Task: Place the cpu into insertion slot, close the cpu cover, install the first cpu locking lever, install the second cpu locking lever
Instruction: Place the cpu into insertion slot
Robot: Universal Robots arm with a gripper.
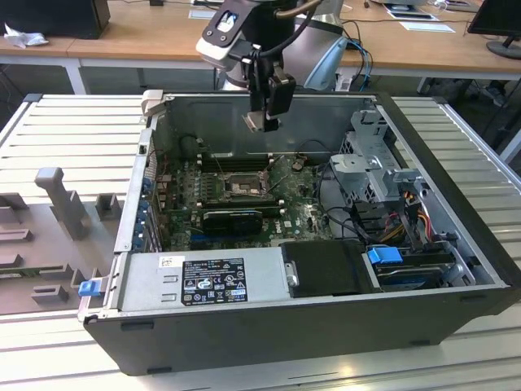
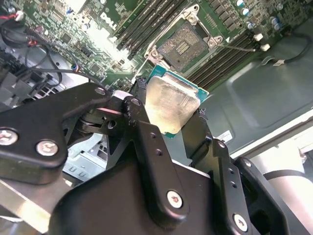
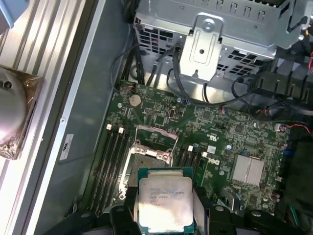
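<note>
Ribbed grey tabletop (image 1: 73,122), open computer case (image 1: 269,326): fingers (image 2: 141,125) closed on the cpu (image 2: 171,103) by its edges, held well above the uncovered slot (image 1: 242,186); risk judged: misaligned or tilted lowering could bend socket pins.

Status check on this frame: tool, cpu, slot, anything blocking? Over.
Tool shut on cpu, held above the motherboard. Insertion slot bare, cpu not seated. Nothing between them.

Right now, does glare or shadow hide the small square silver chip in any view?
Second wrist view: the small square silver chip carries a soft sheen, and glare whitens the green circuit board. First wrist view: glare whitens the left edge. Exterior view: pale, not shadowed.
</note>
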